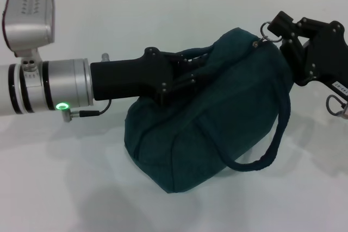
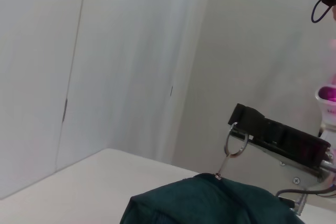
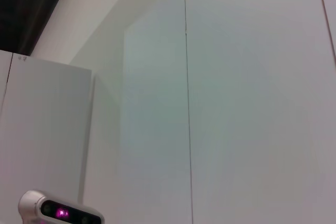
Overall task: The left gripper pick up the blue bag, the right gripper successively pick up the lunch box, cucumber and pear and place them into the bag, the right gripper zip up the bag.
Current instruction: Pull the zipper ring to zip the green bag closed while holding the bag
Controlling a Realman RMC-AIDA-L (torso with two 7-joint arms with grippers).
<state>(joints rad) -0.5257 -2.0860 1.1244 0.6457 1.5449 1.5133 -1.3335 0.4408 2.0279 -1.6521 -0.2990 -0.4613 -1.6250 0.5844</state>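
We see the blue bag point(image 1: 217, 112), a bulging dark teal fabric bag, resting on the white table point(image 1: 81, 188) near the middle of the head view, its top tilted toward the right. One rope-like loop handle point(image 1: 272, 145) hangs down its near right side. A metal ring pull point(image 1: 266, 27) stands at the bag's upper right end; in the left wrist view this ring point(image 2: 235, 142) rises from the fabric on a short link.

The left gripper point(image 1: 190, 77), black with a silver wrist and green light, reaches in from the left, its fingers closing around the other handle at the top of the bag.

The right gripper point(image 1: 272, 28), black with a white label, sits at the bag's upper right end, its fingertips pinched on the ring pull.

The right wrist view shows mostly pale wall panels point(image 3: 236, 103).
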